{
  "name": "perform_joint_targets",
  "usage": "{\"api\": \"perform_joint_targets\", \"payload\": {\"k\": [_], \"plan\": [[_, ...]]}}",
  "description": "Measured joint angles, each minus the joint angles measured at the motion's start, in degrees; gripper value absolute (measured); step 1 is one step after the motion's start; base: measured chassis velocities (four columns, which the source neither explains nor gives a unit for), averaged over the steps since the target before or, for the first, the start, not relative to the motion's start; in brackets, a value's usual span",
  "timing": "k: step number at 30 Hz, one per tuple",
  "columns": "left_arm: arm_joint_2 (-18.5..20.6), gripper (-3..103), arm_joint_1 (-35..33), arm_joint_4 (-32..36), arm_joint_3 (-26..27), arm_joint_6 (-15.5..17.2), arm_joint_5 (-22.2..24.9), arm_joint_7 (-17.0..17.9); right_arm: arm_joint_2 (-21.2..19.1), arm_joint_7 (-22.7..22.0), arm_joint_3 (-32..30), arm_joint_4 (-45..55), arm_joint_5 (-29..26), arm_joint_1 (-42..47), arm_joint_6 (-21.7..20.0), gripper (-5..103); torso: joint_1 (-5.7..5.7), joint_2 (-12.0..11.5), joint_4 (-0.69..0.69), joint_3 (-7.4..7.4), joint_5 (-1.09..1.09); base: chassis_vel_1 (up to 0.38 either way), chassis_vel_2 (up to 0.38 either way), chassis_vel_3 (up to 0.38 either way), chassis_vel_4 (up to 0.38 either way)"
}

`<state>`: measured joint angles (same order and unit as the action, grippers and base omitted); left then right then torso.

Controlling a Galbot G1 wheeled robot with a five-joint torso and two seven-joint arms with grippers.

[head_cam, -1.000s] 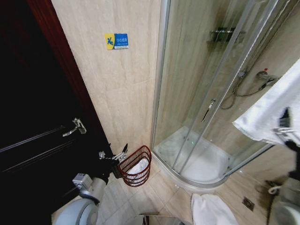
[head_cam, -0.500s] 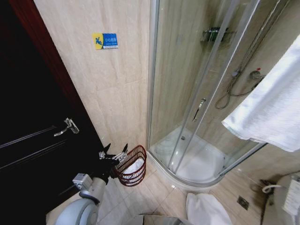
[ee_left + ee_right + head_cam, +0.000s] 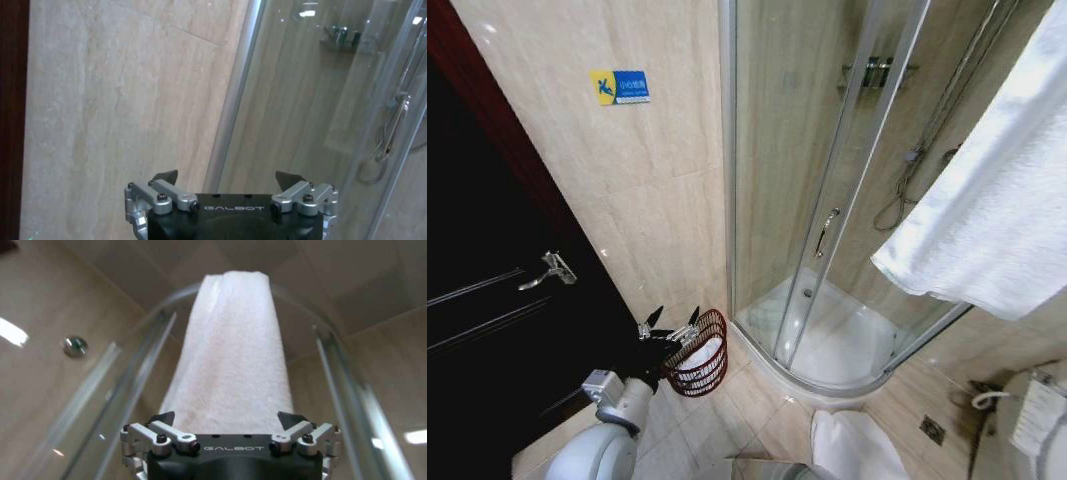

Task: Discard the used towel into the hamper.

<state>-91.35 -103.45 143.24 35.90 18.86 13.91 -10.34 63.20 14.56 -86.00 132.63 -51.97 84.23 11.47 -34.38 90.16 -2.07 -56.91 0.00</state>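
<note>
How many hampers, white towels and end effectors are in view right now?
Hamper: 1
White towels: 3, the hanging towel, the towel in the hamper, the floor towel
End effectors: 2, left end effector, right end effector, both open
Total: 6
</note>
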Motion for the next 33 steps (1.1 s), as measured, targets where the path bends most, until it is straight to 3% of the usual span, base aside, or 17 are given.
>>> {"api": "perform_joint_targets", "payload": {"k": [1,5,6,10,13,17,28,33], "plan": [[0.0,99,0.0,0.0,0.0,0.0,0.0,0.0,0.0,0.0,0.0,0.0,0.0,0.0,0.0,100,0.0,0.0,0.0,0.0,0.0,0.0,0.0,0.0,0.0],[0.0,99,0.0,0.0,0.0,0.0,0.0,0.0,-7.5,-0.5,0.1,-4.0,-5.1,-4.2,-2.1,100,0.0,0.0,0.0,0.0,-0.03,0.0,0.0,0.0,0.0],[0.0,99,0.0,0.0,0.0,0.0,0.0,0.0,-7.5,-0.5,0.1,-4.0,-5.1,-4.2,-2.1,100,0.0,0.0,0.0,0.0,-0.03,0.0,0.0,0.0,0.0],[0.0,99,0.0,0.0,0.0,0.0,0.0,0.0,-12.1,-1.6,3.7,-6.7,-5.9,-9.0,-3.5,100,0.0,0.0,0.01,0.0,0.04,0.0,0.0,0.0,0.0],[0.0,99,0.0,0.0,0.0,0.0,0.0,0.0,-17.6,-3.5,8.7,-9.6,-5.0,-15.8,-5.2,100,0.0,0.0,0.0,0.0,0.02,0.0,0.0,0.0,0.0],[0.0,99,0.0,0.0,0.0,0.0,0.0,0.0,-21.9,-5.6,14.0,-12.4,-4.2,-22.7,-6.8,100,0.0,0.0,0.02,0.0,-0.03,0.0,0.0,0.0,0.0],[0.0,99,0.0,0.0,0.0,0.0,0.0,0.0,-28.2,-9.4,24.9,-17.9,-4.3,-36.4,-11.2,100,0.0,0.0,0.01,0.0,0.01,0.0,0.0,0.0,0.0],[0.0,99,0.0,0.0,0.0,0.0,0.0,0.0,-31.3,-10.6,28.6,-22.5,-0.8,-42.8,-12.7,100,0.0,0.0,0.01,0.01,-0.02,0.0,0.0,0.0,0.0]]}}
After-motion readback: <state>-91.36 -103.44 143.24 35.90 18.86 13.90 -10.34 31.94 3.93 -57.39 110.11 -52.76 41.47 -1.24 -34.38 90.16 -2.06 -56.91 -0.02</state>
